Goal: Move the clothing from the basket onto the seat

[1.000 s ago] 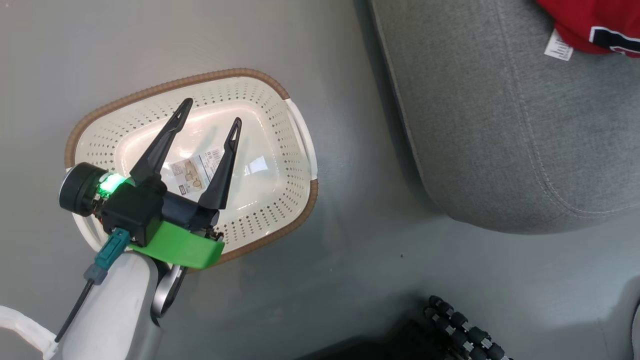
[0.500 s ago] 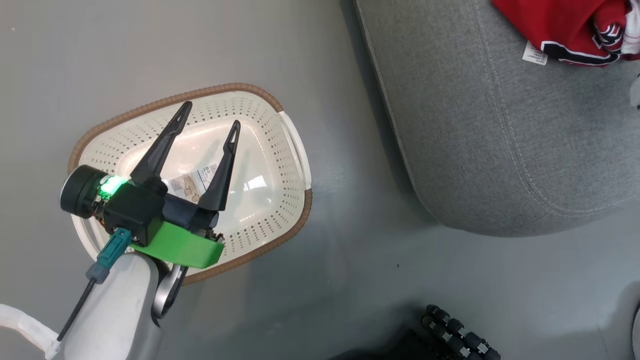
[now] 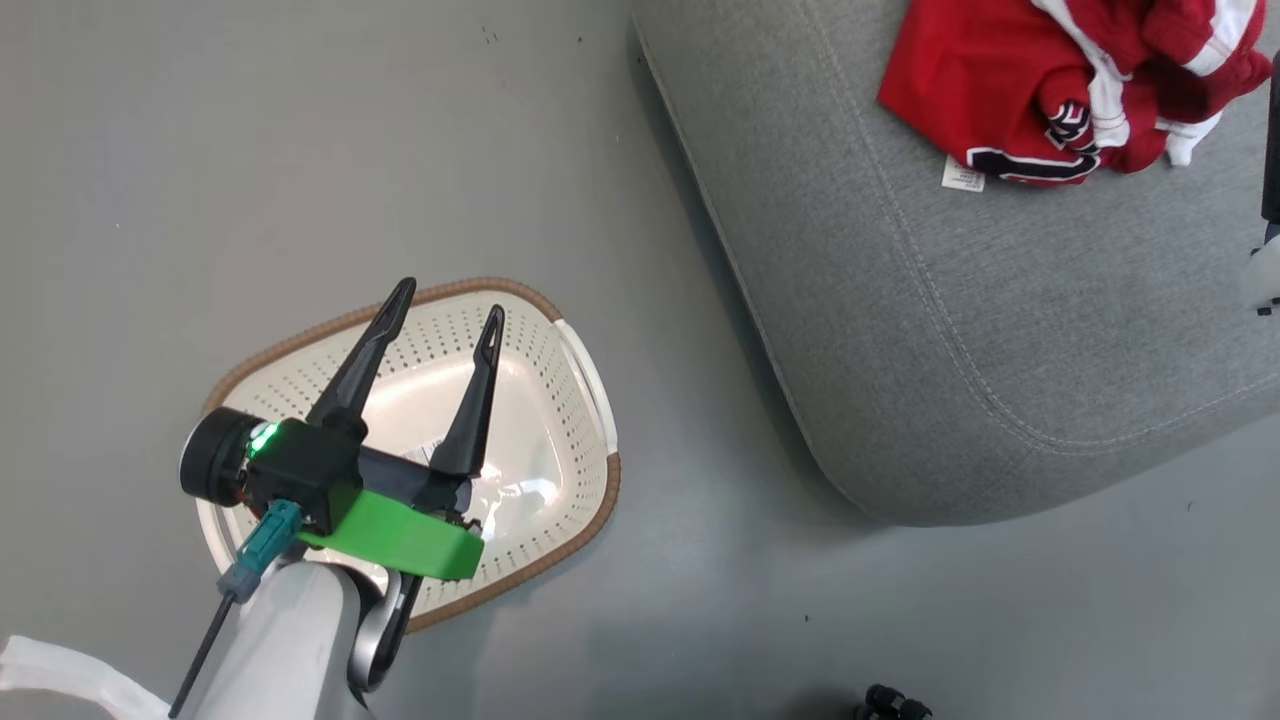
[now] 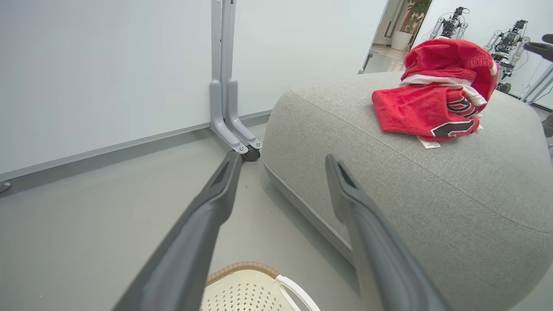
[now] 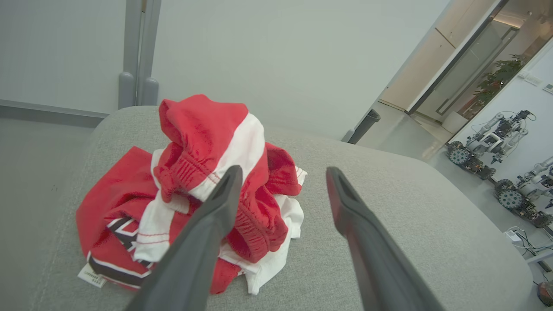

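The clothing (image 3: 1060,90) is a crumpled red and white pile with a small white tag, lying on top of the grey seat (image 3: 1000,330). In the right wrist view my right gripper (image 5: 283,172) stands open just above the seat, and the clothing (image 5: 203,172) shows behind its left finger and partway across the gap between the fingers. My left gripper (image 3: 449,304) hangs open over the cream basket (image 3: 585,500), which stands on the floor left of the seat and shows a bare bottom with a label. The left wrist view looks past that open gripper (image 4: 283,160) at the seat (image 4: 432,207), the clothing (image 4: 432,99) and the basket's rim (image 4: 242,267).
Smooth grey floor (image 3: 300,150) lies around the basket and seat. A white partition on a grey wheeled foot (image 4: 229,112) stands behind the seat. Other robots (image 5: 488,138) are parked far off to the right. A dark roller wheel of my base shows at the near edge.
The head view has shifted, so the seat and the clothing pile on it show more fully. My left gripper keeps the same open pose over the basket.
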You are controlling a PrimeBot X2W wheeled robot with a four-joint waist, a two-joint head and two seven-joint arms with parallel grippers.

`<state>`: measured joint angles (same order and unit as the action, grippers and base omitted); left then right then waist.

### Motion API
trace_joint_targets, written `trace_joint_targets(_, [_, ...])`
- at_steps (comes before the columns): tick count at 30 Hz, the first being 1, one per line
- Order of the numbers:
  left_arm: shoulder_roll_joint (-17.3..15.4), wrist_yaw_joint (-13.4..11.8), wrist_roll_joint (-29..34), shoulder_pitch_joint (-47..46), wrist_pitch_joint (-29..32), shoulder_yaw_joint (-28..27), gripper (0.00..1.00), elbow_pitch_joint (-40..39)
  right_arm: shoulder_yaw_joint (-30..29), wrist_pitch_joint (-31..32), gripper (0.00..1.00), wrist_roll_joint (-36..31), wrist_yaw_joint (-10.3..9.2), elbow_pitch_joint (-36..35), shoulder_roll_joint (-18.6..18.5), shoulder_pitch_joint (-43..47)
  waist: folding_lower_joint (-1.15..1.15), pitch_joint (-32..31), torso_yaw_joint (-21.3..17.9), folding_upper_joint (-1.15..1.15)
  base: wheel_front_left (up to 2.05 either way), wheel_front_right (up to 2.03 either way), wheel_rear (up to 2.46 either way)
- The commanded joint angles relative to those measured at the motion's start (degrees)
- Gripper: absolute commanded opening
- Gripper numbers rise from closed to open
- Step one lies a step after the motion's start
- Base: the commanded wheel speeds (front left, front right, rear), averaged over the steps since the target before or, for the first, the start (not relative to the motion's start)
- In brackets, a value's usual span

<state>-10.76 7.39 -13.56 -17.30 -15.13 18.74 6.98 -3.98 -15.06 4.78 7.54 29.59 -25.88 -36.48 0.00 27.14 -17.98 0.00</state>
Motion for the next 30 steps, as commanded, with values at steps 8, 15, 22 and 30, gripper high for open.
trace_joint_targets(8, [3.09,0.15,-1.05,5.21,0.0,-1.55,1.0,0.12,-1.1,-0.17,1.0,2.38,-0.1,-10.21,-0.77,7.26,0.0,-12.87,-1.32,0.0,0.0,0.0,0.0])
trace_joint_targets(15, [4.82,0.15,-1.07,8.5,0.0,-3.15,1.0,0.05,-1.09,-0.17,1.0,3.34,-0.1,-19.41,0.26,12.96,0.0,-17.91,-0.44,0.0,0.0,0.0,0.0])
trace_joint_targets(22, [5.86,0.15,-0.92,10.86,-0.01,-4.87,1.0,-0.4,-1.7,-0.17,1.0,4.22,-0.1,-26.32,2.23,16.72,0.0,-20.97,1.36,0.0,0.0,0.0,0.0])
trace_joint_targets(30, [7.11,0.15,-1.23,13.26,0.0,-7.44,1.0,0.11,-0.55,-0.17,1.0,5.68,-0.1,-31.65,6.5,22.61,0.0,-23.8,4.94,0.0,0.0,0.0,0.0])
